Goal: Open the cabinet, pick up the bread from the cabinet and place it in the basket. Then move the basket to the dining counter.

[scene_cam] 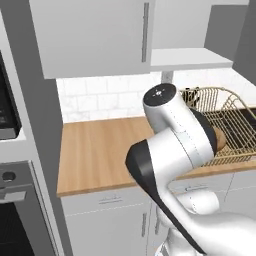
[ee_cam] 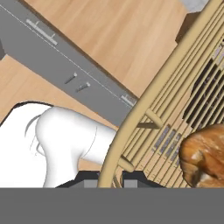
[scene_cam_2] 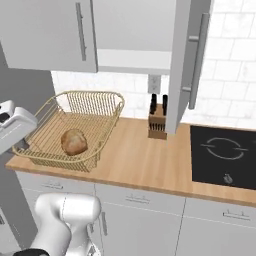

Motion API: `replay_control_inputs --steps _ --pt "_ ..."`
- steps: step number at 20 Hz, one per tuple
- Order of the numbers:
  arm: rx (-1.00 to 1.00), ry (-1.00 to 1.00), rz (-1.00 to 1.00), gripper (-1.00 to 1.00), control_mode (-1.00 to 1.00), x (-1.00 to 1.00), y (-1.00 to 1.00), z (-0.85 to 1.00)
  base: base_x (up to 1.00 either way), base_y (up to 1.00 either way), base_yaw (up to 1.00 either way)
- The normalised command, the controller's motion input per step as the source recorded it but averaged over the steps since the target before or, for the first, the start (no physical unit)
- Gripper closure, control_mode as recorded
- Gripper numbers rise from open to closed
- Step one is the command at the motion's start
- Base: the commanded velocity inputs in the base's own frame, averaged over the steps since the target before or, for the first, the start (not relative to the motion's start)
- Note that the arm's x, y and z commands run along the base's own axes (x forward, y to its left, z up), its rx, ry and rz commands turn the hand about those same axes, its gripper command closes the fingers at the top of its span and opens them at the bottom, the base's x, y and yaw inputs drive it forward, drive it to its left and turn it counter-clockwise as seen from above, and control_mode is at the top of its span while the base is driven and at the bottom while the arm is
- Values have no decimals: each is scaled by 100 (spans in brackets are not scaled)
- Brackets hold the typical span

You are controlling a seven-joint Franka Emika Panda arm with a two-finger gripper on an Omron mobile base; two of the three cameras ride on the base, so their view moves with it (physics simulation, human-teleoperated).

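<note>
**Jaws clamping the basket rim, bread already inside**

The bread (scene_cam_2: pixel 74 142) is lying on the mesh floor of the basket (scene_cam_2: pixel 102 131), so by the look of it the carry to the dining counter is the step now in hand; the basket is being held above the wood worktop (scene_cam_2: pixel 145 160) below the cabinet (scene_cam_2: pixel 47 35), whose right-hand door (scene_cam_2: pixel 187 60) is standing open edge-on beside the knife block (scene_cam_2: pixel 157 122). In the hand view the gripper (ee_cam: pixel 109 179) is straddling the basket's curved rim wire, one dark tip on either side of it; the jaws are drawn together on that rim rather than standing free. The relation that matters: the rim is running up and away between the tips, and the bread is lying inward from the jaws, toward the middle of the basket, well off the gripped edge; a carry from this side is likely to be tipping the far edge down, so the loaf could be rolling away from the hand.
</note>
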Motion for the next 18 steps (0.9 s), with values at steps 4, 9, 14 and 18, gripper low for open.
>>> replay_control_inputs --steps 4,9,14,18 --pt "0 0 0 100 100 0 0 0 -100 0 -2" --pt "0 0 0 100 100 0 0 0 -76 2 -24" --pt "0 0 0 100 100 0 0 0 -38 20 -63" --pt "0 0 0 100 100 0 0 0 -38 20 -71"
